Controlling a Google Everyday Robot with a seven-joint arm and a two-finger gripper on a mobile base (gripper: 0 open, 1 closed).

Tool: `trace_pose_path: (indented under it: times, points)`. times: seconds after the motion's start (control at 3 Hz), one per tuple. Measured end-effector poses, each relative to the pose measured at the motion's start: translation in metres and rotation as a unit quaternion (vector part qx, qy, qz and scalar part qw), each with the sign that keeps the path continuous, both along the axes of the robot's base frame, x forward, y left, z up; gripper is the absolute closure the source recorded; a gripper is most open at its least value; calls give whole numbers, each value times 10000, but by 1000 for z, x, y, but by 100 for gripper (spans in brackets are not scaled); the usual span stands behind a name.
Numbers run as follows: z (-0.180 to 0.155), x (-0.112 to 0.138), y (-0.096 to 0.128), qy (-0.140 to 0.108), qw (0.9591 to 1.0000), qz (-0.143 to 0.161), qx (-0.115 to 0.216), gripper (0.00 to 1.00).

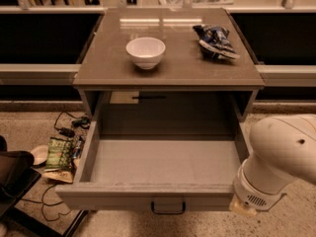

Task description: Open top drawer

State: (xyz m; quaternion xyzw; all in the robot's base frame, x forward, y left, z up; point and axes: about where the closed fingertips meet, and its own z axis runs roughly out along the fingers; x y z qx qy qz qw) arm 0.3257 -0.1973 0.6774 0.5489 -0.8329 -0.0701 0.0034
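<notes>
Finishing step: by my reading the top drawer (148, 197) is already pulled wide open, and what is left is to keep pulling it further out, with no sideways nudge that could rock it or push it back in.
Arm: the white arm (281, 157) fills the lower right corner, its rounded link bent downward and its low end just beside the drawer's front right corner.
Jaws: at that low end, right of the handle (168, 207); their cream fingers show just below the wrist, but I cannot tell whether they are open or closed, or whether they hold anything.
Handle: a small black bar at the middle of the front, apart from the arm.
Drawer inside: deep and grey, with its bare floor showing.
Floor, left: a green snack packet (59, 153) beside the drawer, well apart from the arm.
Surface (168, 73): above and behind, it carries a white bowl (145, 52) and a crumpled blue bag (216, 41), both well away from the arm.
</notes>
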Motion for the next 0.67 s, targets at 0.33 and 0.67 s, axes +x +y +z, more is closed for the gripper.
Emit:
trace_pose_path:
  times: [0.33, 0.67]
  points:
    - [0, 1, 1, 0, 10000, 0, 0, 100]
    - [11, -17, 1, 17, 9998, -150, -116, 82]
